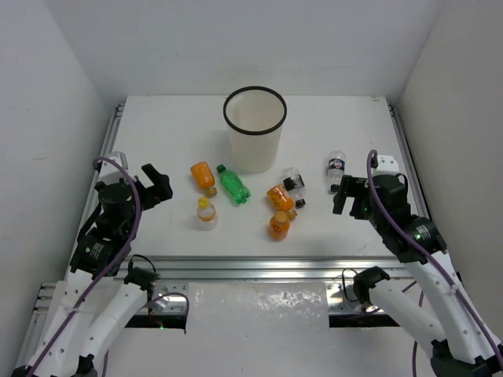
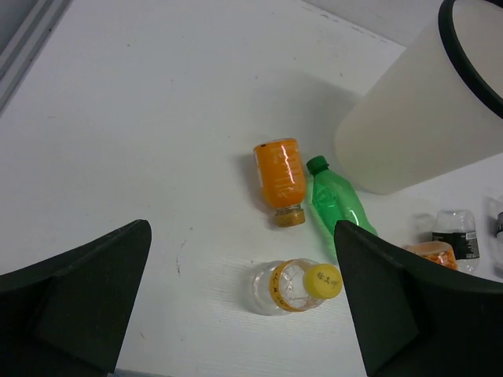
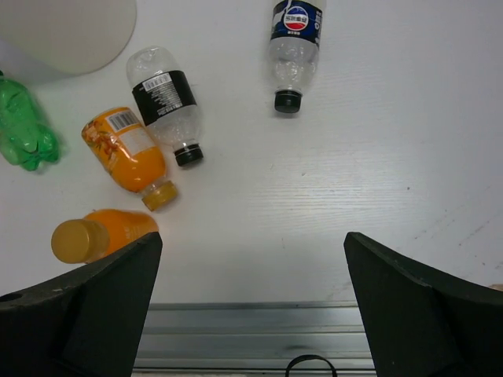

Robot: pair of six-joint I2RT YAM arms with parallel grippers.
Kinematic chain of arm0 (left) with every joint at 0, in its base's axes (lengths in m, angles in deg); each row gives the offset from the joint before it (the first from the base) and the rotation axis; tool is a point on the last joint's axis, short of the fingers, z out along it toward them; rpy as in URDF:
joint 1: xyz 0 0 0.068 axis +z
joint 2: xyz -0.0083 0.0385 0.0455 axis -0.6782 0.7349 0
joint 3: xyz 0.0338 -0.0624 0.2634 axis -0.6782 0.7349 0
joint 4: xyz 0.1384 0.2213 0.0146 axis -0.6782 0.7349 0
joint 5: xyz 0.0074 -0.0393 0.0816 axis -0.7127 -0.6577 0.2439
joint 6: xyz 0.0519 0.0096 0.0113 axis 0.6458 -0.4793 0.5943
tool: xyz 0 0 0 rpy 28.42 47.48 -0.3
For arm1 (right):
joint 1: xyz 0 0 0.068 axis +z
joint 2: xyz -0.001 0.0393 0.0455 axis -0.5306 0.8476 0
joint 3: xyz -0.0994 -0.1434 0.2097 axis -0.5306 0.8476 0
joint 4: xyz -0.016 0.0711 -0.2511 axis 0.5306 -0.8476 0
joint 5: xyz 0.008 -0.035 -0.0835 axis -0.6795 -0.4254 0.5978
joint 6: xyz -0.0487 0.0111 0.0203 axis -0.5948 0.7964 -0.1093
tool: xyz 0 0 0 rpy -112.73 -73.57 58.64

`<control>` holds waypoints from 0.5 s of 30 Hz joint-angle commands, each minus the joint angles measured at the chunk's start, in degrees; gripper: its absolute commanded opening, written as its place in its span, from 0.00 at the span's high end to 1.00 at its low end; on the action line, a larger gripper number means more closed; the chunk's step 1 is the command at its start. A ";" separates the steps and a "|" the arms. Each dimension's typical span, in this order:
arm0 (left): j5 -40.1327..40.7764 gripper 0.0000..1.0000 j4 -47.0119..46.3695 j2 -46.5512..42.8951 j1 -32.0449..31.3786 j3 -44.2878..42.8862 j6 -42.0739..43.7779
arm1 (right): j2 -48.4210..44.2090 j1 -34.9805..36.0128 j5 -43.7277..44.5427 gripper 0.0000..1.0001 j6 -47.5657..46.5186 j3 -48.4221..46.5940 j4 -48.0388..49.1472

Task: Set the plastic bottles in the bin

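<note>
The bin (image 1: 253,149) stands upright at mid-table, a tall white bucket with a black rim. Several plastic bottles lie in front of it. An orange one (image 1: 203,177), a green one (image 1: 233,184) and a clear one with a yellow cap (image 1: 206,212) are at the left. Two orange ones (image 1: 280,198) (image 1: 279,225) and two clear dark-labelled ones (image 1: 293,182) (image 1: 336,169) are at the right. My left gripper (image 1: 157,184) is open and empty, left of the yellow-capped bottle (image 2: 295,287). My right gripper (image 1: 350,196) is open and empty, right of the orange bottles (image 3: 130,149).
A metal rail (image 1: 259,267) runs along the table's near edge and shows in the right wrist view (image 3: 251,338). Side rails and white walls border the table on the left, the right and the back.
</note>
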 commanded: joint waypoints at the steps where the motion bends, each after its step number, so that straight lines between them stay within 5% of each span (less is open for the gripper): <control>1: 1.05 0.00 -1.91 -0.09 0.39 0.05 -0.59 | -0.07 0.22 2.81 0.01 0.25 -0.23 2.88; 7: -0.62 0.00 -2.35 0.26 0.48 0.05 0.29 | 5.63 0.13 4.20 0.01 -0.10 0.83 10.78; 15: -1.15 0.00 -2.62 -0.70 0.48 0.32 0.38 | 37.40 -13.49 -4.58 0.01 -5.37 -10.40 22.31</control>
